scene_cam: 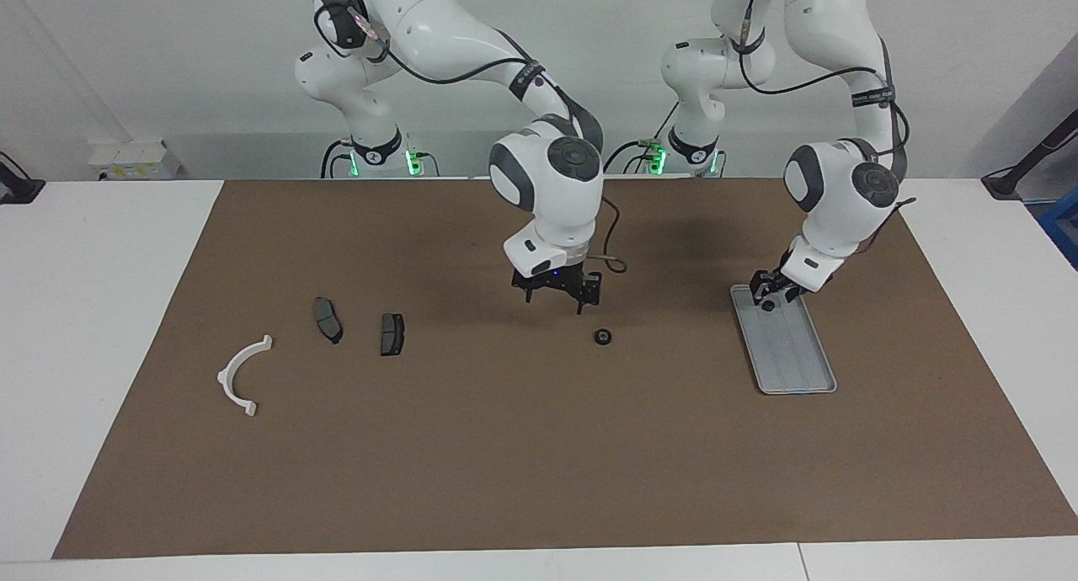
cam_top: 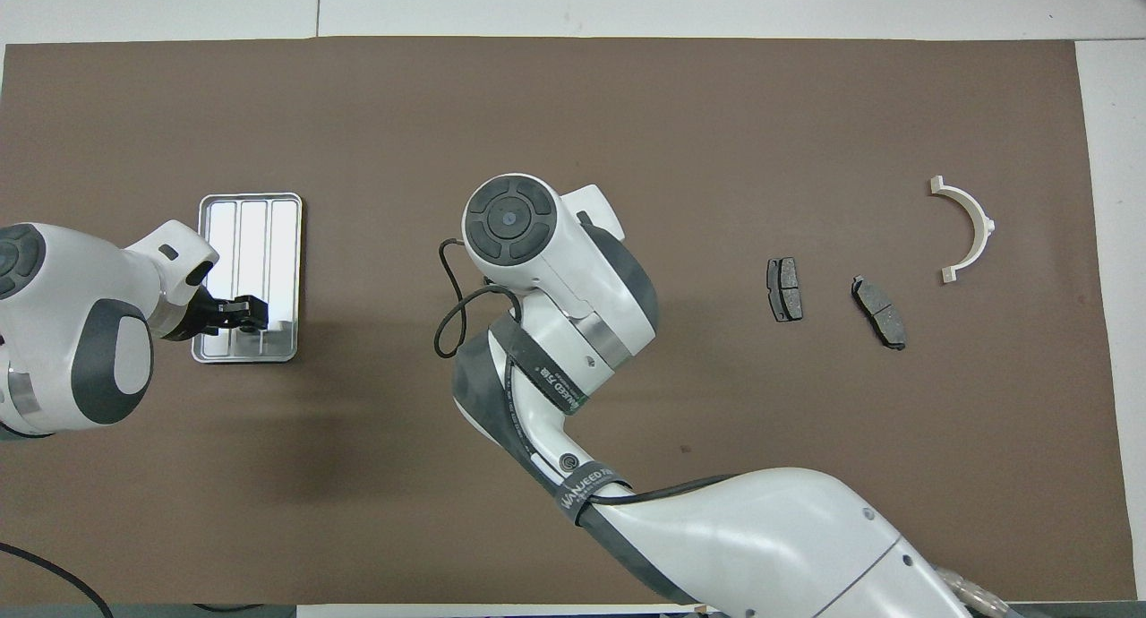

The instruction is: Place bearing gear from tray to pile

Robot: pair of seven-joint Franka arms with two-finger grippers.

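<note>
The bearing gear [scene_cam: 601, 337], a small dark ring, lies on the brown mat between the tray and the pile. My right gripper [scene_cam: 558, 300] hangs open above the mat, beside the gear and not touching it. In the overhead view the right arm's wrist hides both the gear and that gripper. The silver ribbed tray [scene_cam: 792, 354] [cam_top: 253, 233] lies toward the left arm's end. My left gripper [scene_cam: 768, 296] [cam_top: 243, 314] is low over the tray's end nearest the robots. The pile is a white half-ring bracket [scene_cam: 240, 375] [cam_top: 971, 233] and two dark brake pads [scene_cam: 328, 320] [scene_cam: 392, 334].
The brown mat [scene_cam: 539, 463] covers most of the white table. The brake pads [cam_top: 784, 288] [cam_top: 879, 311] lie between the right arm's hand and the bracket, toward the right arm's end. The rest of the tray's floor shows only its ribs.
</note>
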